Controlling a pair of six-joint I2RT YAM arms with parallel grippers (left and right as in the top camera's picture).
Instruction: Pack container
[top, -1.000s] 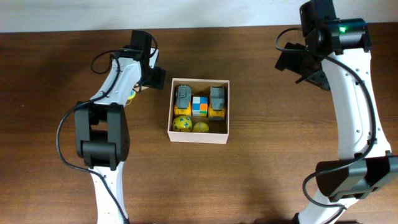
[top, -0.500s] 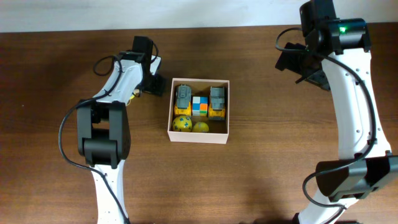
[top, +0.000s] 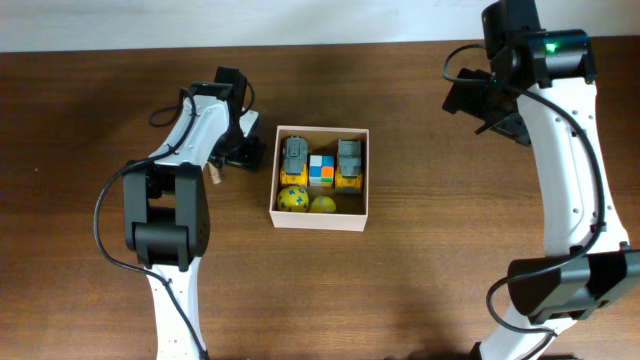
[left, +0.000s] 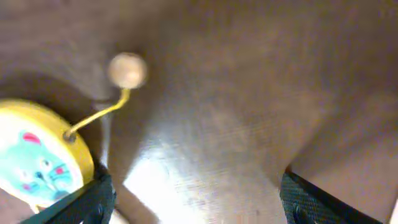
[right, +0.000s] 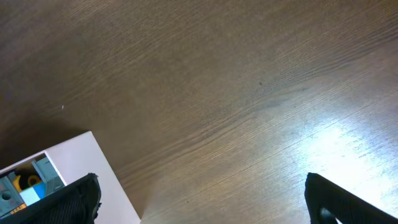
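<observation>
The container (top: 320, 214) is a white-walled square box with a tan inside, at the table's middle. In it lie two yellow-grey toy trucks (top: 296, 157), a coloured cube (top: 321, 169) and two yellow balls (top: 293, 199). My left gripper (top: 240, 150) is open, just left of the box. In the left wrist view its jaws (left: 199, 208) are wide apart over bare wood. A round yellow toy with a teal cat face (left: 34, 163), with a string and a wooden bead (left: 127, 70), lies just outside the left finger. My right gripper (top: 490, 105) is open and empty, far right of the box.
The brown wooden table (top: 450, 260) stretches round the box. A white strip runs along the far edge (top: 100, 25). The box's corner (right: 74, 165) shows at the lower left of the right wrist view. A small tan piece (top: 213, 173) lies by the left arm.
My left gripper has moved a little toward the table's front, along the box's left side. The yellow toy seen beside the arm earlier is now mostly covered. The right arm has not moved.
</observation>
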